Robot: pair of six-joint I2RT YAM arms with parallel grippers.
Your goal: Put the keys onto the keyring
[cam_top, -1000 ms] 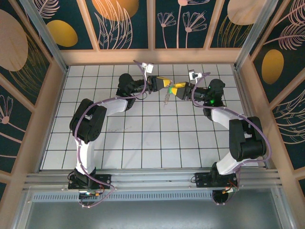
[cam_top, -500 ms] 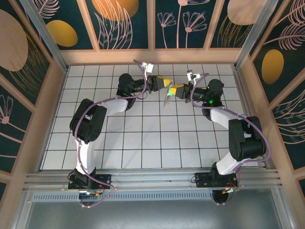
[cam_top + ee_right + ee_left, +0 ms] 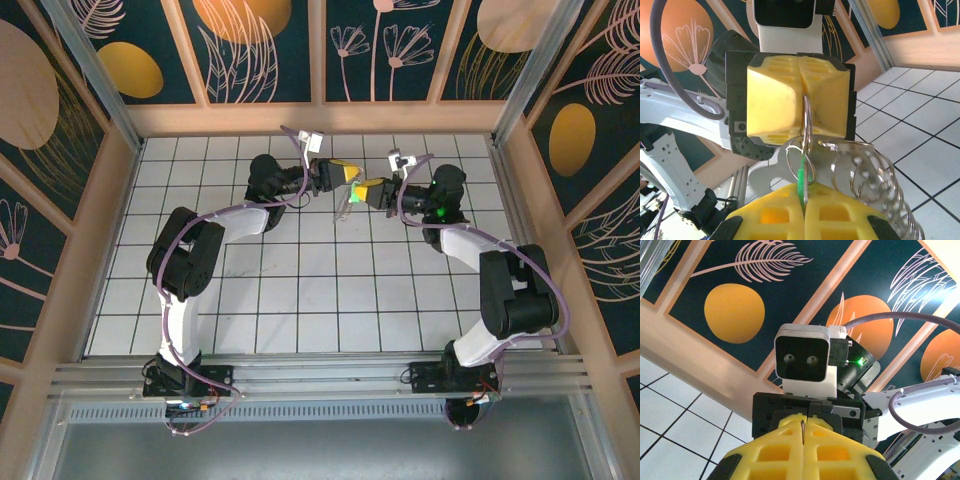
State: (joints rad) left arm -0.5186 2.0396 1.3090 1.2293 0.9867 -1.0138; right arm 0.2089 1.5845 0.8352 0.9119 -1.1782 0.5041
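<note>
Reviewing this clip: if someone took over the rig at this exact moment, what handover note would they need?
Left end effector: shut, pinching a thin ring of the keyring, held off the table.
Right end effector: shut on the green head of the key, facing the left one nearly tip to tip.
Things: both are in the air over the far tiles; the keyring's coiled part hangs beside the key.
Done: both picked up and brought together.
Left: the key's head sits at the rings, but I cannot tell whether it is threaded. Check, finish threading, release.
</note>
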